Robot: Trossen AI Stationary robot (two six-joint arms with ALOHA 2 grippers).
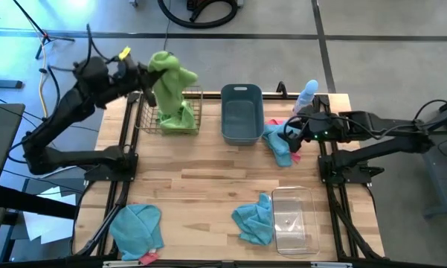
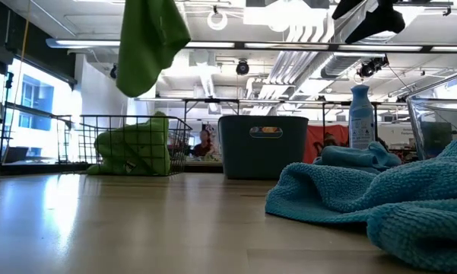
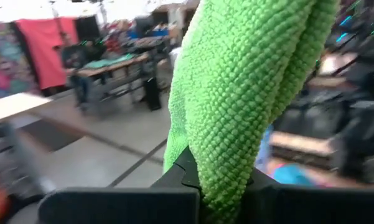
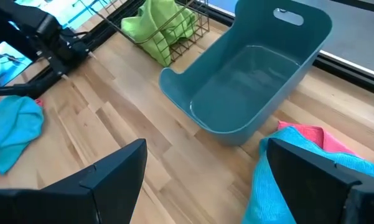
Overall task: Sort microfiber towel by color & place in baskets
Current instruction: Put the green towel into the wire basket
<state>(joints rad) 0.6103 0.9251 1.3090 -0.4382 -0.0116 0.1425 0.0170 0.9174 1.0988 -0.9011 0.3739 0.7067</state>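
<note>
Over wire basket (image 1: 171, 112), left gripper (image 1: 145, 82) gripping green towel (image 1: 171, 78)

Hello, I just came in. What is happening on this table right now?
A two-armed robot is sorting small towels by color. The left gripper holds a green towel in the air above the wire basket, which already has a green towel inside. The right gripper is open above a blue towel and a pink one next to the empty grey-blue tub. Two more blue towels lie near the front edge, one beside the clear bin.
</note>
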